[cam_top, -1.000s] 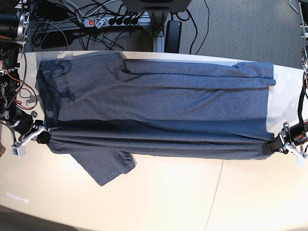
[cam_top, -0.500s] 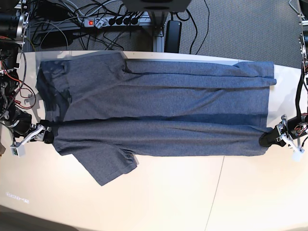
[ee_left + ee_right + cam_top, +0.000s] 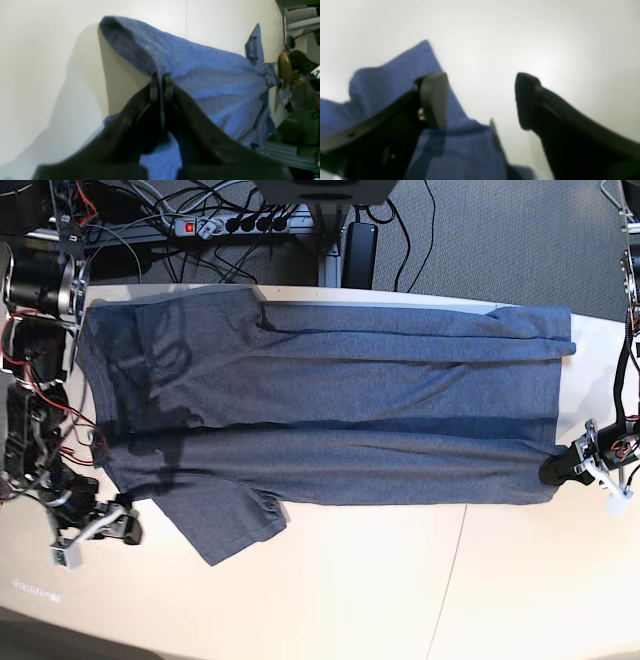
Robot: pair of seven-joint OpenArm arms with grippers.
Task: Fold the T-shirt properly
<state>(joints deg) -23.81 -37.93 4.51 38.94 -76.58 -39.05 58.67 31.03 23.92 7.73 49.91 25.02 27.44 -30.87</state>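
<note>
The dark blue-grey T-shirt (image 3: 350, 390) lies lengthwise across the pale table (image 3: 400, 590), plain side up, with its near long edge folded over and one sleeve (image 3: 225, 525) sticking out toward the front. My left gripper (image 3: 553, 470) is shut on the hem corner at the shirt's right end; the left wrist view shows its fingertips (image 3: 161, 85) pinching the blue cloth (image 3: 212, 75). My right gripper (image 3: 126, 530) is open and empty, just off the shirt's left end. In the right wrist view (image 3: 480, 100) one finger (image 3: 433, 100) hangs over cloth (image 3: 382, 82).
A power strip (image 3: 235, 222) with cables and a black box (image 3: 358, 250) lie on the floor behind the table. A seam (image 3: 455, 580) runs across the tabletop. The arm bases with wiring stand at the left edge (image 3: 35, 380) and the right edge (image 3: 628, 360).
My right gripper has let go of the shirt's left end and moved toward the front of the table. The folded near edge has settled flat. The left gripper still holds the hem.
</note>
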